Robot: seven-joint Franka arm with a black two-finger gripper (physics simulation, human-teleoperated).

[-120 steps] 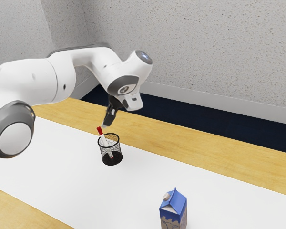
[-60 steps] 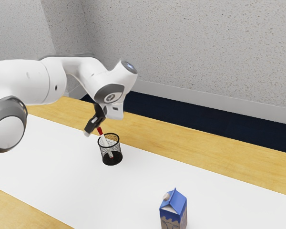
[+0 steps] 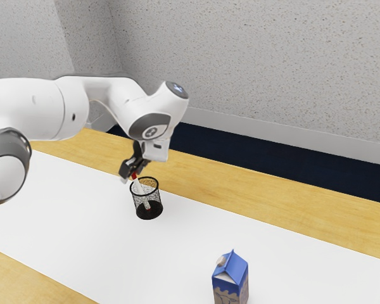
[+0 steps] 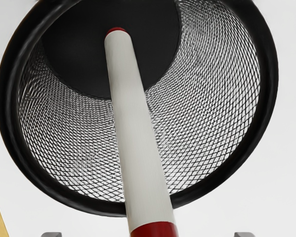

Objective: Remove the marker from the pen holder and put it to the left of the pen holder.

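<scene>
The tool (image 3: 132,175) is spread wide around the red end of the white marker (image 3: 138,186), which leans inside the mesh pen holder (image 3: 157,195) on the bench (image 3: 272,201). The blue carton (image 3: 232,278) bears a printed brown-and-blue pattern.

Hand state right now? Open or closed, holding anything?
Hand: open, at the red end of the marker, not gripping it.

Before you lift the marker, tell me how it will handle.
The marker is a straight, smooth cylinder, so probably stiff and apt to roll once laid down. It leans against the pen holder, so may slide if nudged.
</scene>
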